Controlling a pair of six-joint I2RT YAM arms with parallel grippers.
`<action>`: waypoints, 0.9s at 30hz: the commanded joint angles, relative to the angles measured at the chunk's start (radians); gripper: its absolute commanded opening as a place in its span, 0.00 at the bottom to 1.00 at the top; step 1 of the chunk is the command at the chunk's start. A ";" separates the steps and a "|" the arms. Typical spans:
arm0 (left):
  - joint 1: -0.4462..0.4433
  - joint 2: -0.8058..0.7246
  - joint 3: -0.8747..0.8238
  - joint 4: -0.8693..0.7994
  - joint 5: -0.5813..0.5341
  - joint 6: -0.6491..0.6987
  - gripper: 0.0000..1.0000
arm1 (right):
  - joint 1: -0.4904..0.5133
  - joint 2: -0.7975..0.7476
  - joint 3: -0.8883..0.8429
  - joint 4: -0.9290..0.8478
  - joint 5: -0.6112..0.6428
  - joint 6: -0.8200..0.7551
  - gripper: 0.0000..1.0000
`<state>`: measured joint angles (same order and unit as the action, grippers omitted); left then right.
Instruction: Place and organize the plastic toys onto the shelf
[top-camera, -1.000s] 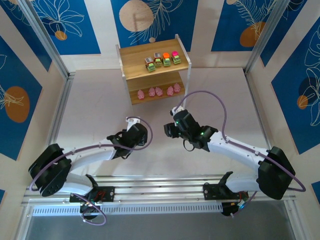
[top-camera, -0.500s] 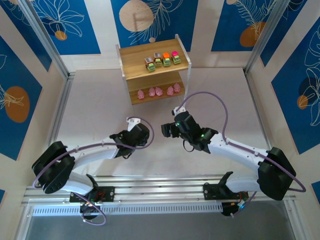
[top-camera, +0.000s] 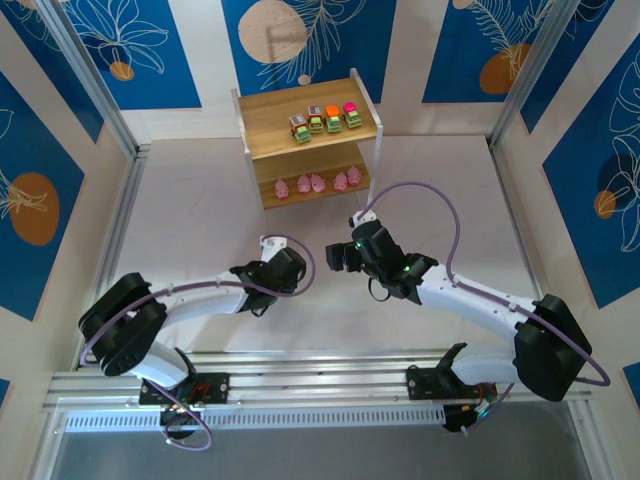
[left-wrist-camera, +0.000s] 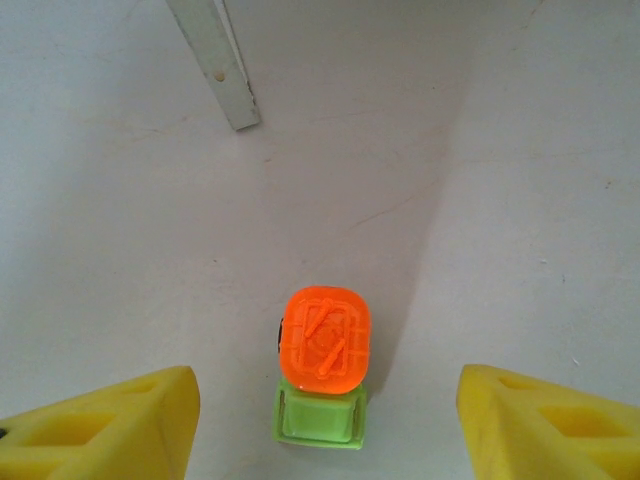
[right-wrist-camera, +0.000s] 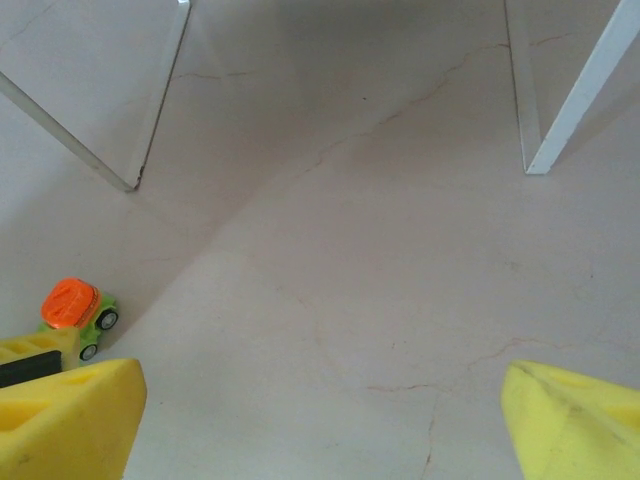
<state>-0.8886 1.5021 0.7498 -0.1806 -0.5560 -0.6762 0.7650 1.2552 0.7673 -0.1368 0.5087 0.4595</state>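
From my remote desk: the left gripper hangs open over the last loose toy, one yellow finger on each side and neither touching it, so a straight squeeze should catch its flat flanks. The toy sits squarely between the jaws: a glossy, rounded orange cap with raised strokes on a boxy lime-green base (tiny dark wheels show from the other wrist). The right gripper is spread wide and grasps nothing, standing just beside its partner, I judge to stay clear. Under both lies a pale, faintly veined table. Well ahead stands the shelf, light grained wood on thin white legs, with four blocky toys lined up above and five smooth pink pigs below.
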 joint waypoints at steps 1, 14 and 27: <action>-0.007 0.033 0.033 -0.019 -0.022 -0.017 0.69 | -0.008 0.010 0.011 -0.012 0.000 0.019 0.91; 0.009 0.075 0.016 0.029 0.004 -0.008 0.59 | -0.017 0.017 0.013 -0.012 -0.018 0.019 0.81; 0.016 0.058 -0.083 0.144 0.017 0.025 0.54 | -0.021 0.027 0.015 -0.012 -0.025 0.018 0.77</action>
<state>-0.8810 1.5665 0.6895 -0.0738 -0.5499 -0.6712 0.7483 1.2736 0.7673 -0.1490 0.4965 0.4667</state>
